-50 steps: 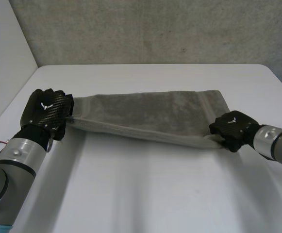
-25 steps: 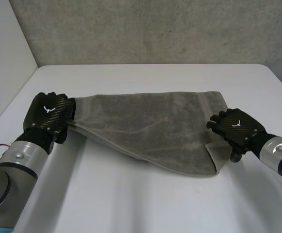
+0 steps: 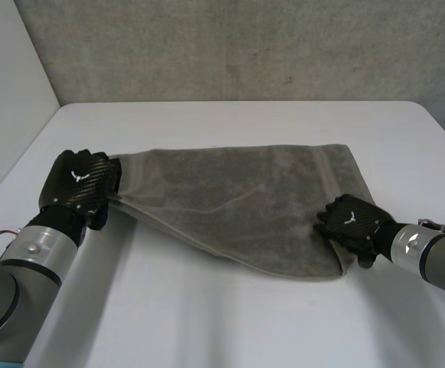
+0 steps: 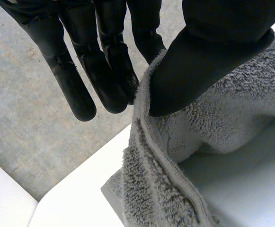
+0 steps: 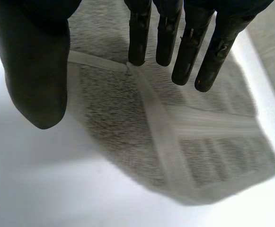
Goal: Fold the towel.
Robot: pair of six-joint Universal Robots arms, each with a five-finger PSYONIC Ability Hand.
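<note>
- Towel (image 3: 237,199) hem is pinched at its left end by the left hand (image 3: 80,184); the wrist view shows the thumb pressing the edge against the fingers (image 4: 106,71), with cloth bunched between; the pinch is shallow, right at the hem; risk: the edge slips out if the arm pulls hard
- right hand (image 3: 350,224) sits over the towel's near right corner; its own wrist view shows fingers straight and spread, thumb apart, nothing gripped; cannot tell if the fingertips touch the cloth
- risk: one end is held and the other loose; a pull to the left would likely drag the whole towel along instead of folding it
- towel lies across the middle of the white table (image 3: 230,322), left end raised off the surface, right part flat; its near edge slants from the left hand to the right hand, not square with the far edge; risk: a crooked fold with corners not meeting
- hem bands cross at the near right corner, which looks like a doubled flap; risk: the right hand closing there catches one layer only and traps a crease
- towel is well apart from the table edges; falling off looks unlikely
</note>
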